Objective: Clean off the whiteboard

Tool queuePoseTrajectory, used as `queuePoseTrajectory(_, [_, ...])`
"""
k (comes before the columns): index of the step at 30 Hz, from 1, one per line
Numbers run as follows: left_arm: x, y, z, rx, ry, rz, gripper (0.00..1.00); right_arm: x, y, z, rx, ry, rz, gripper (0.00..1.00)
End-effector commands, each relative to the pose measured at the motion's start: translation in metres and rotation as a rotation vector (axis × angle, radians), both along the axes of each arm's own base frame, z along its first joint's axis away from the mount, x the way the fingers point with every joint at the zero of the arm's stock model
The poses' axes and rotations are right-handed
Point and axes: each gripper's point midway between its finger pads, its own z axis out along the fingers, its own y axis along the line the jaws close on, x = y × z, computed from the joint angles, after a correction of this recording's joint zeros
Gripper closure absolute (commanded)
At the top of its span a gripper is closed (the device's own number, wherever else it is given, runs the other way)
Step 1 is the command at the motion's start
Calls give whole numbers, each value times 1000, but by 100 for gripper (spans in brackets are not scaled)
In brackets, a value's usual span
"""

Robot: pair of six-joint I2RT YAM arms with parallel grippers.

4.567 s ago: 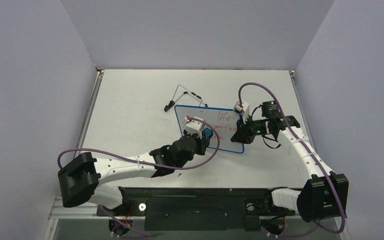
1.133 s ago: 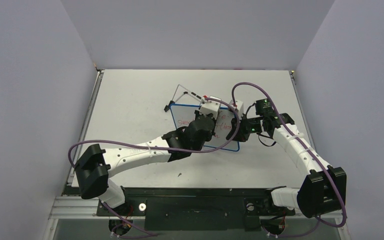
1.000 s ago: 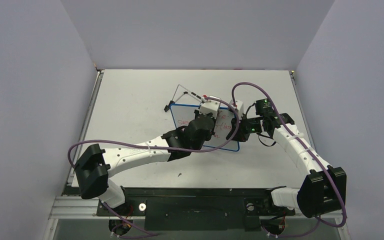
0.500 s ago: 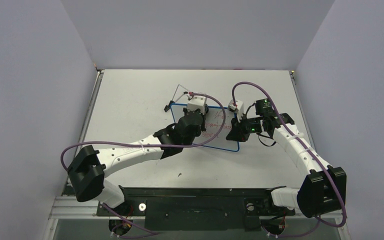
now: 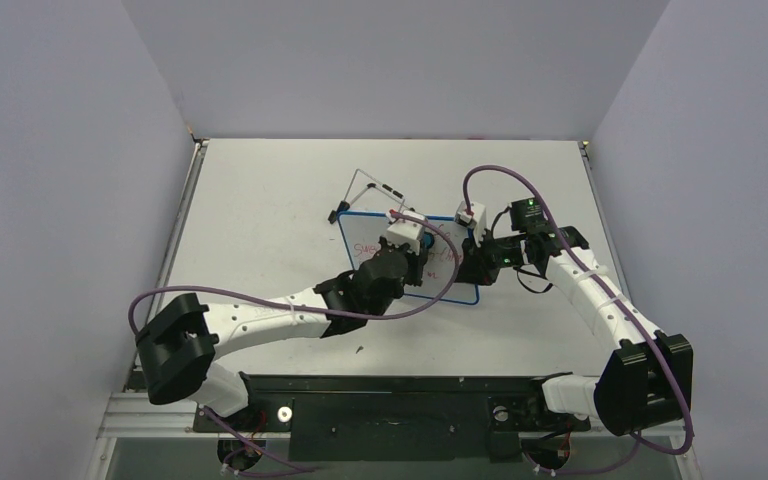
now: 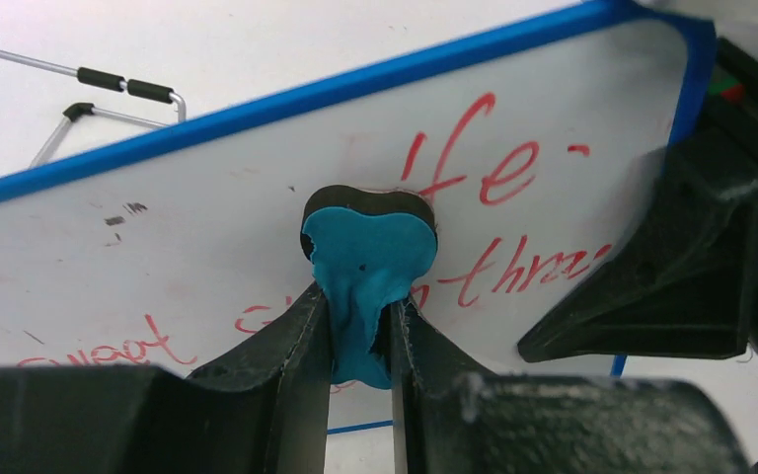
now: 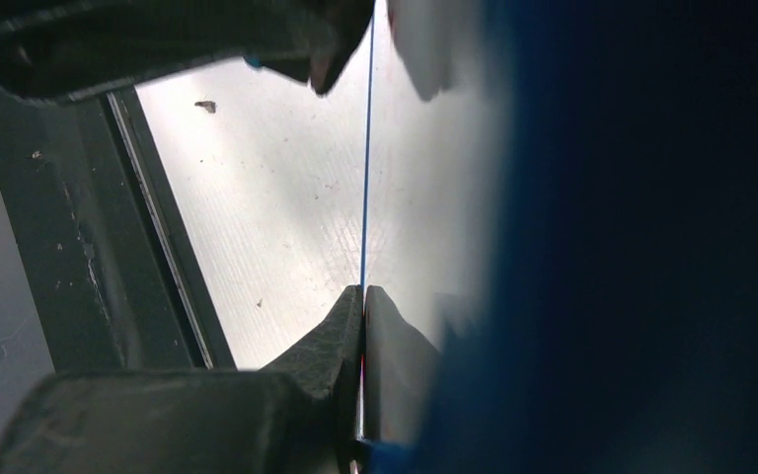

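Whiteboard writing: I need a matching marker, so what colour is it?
The writing is red, clearest in the left wrist view.

You are watching the left gripper point(image 6: 360, 301) pinching the narrow tail of a teal eraser point(image 6: 370, 247) between its two black fingers point(image 6: 296, 341). The eraser's dark pad is pressing flat against the whiteboard point(image 6: 207, 207), just left of the red handwriting point(image 6: 474, 148). More red words are running along the board's lower part, on either side of the fingers. The right gripper point(image 6: 563, 331) is lying over the board's right side. A wire stand point(image 6: 123, 84) is showing beyond the blue rim, upper left.
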Motion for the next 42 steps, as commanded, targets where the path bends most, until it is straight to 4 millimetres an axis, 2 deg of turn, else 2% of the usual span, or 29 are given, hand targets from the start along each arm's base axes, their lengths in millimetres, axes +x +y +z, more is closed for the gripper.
queuePoseTrajectory(1, [-6,-8,-6,-56,-3,-31,100,-22,9,3,14,23,101,100])
queuePoseTrajectory(4, [-2,-3,1,-67,-21,-13,100,-22,9,3,14,24,102,100])
queuePoseTrajectory(11, [12,11,43,-111,-87,10,100,-22,9,3,13,22,102,100])
queuePoseTrajectory(13, [11,15,45,-117,-90,4,100,-22,9,3,14,23,100,100])
queuePoseTrajectory(20, [0,18,16,-110,-46,-26,100,-22,9,3,15,24,103,100])
queuePoseTrajectory(26, [-9,4,2,-85,-30,-60,100,-22,9,2,14,27,103,100])
queuePoseTrajectory(29, [-6,-2,8,-74,-46,-66,100,-22,9,2,14,28,103,100])
queuePoseTrajectory(31, [-3,-6,21,-79,-67,-69,100,-23,9,2,13,27,103,100])
queuePoseTrajectory(36, [0,-10,38,-83,-100,-72,100,-23,9,2,13,27,103,100])
queuePoseTrajectory(38, [-1,-10,40,-85,-100,-76,100,-23,9,2,15,26,105,100])
queuePoseTrajectory(42, [-4,-5,29,-77,-84,-74,100,-22,9,3,15,25,106,100])
